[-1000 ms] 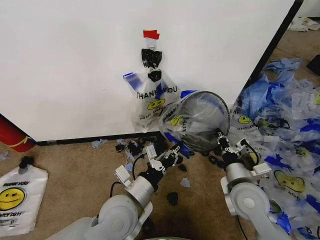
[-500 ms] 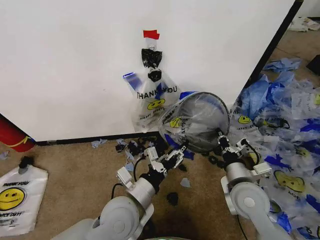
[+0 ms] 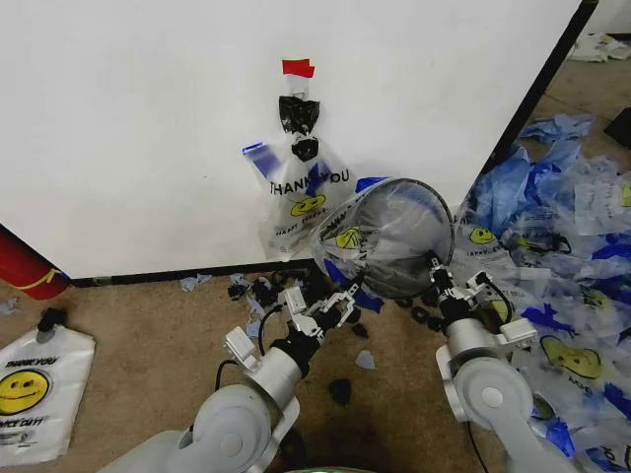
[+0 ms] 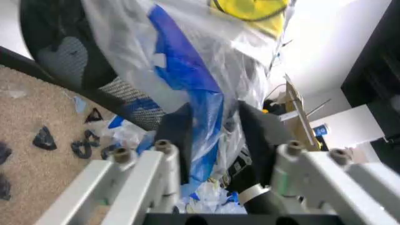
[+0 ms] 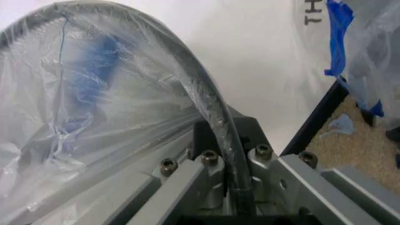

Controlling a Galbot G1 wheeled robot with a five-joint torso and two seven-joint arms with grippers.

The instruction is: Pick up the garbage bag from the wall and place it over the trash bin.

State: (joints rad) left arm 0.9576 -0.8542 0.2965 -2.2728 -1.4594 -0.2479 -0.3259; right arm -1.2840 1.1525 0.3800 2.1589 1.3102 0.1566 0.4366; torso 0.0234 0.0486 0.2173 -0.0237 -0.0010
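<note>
The black mesh trash bin point(image 3: 406, 279) is tipped on its side off the carpet, its mouth facing me. My right gripper point(image 3: 434, 266) is shut on its rim; the rim point(image 5: 187, 84) runs between that gripper's point(image 5: 225, 136) fingers. The garbage bag point(image 3: 347, 238), clear with a yellow smiley and blue strips, is draped over the bin's mouth and left side. My left gripper point(image 3: 340, 299) sits just below the bin's left edge. In the left wrist view its point(image 4: 212, 136) fingers close on a bunched blue strip of the bag point(image 4: 181, 70), with the bin's mesh point(image 4: 69, 51) behind.
A second THANK YOU bag point(image 3: 301, 197) hangs on the white wall under red tape point(image 3: 298, 67). A heap of blue and clear bags point(image 3: 562, 256) covers the floor at right. A red cylinder point(image 3: 20, 266) and a flat white smiley bag point(image 3: 35, 389) lie left. Black scraps point(image 3: 340, 391) dot the carpet.
My left gripper reached toward the bin's lower left edge, then drew back slightly with the bag's blue strip. The bin and right gripper barely moved.
</note>
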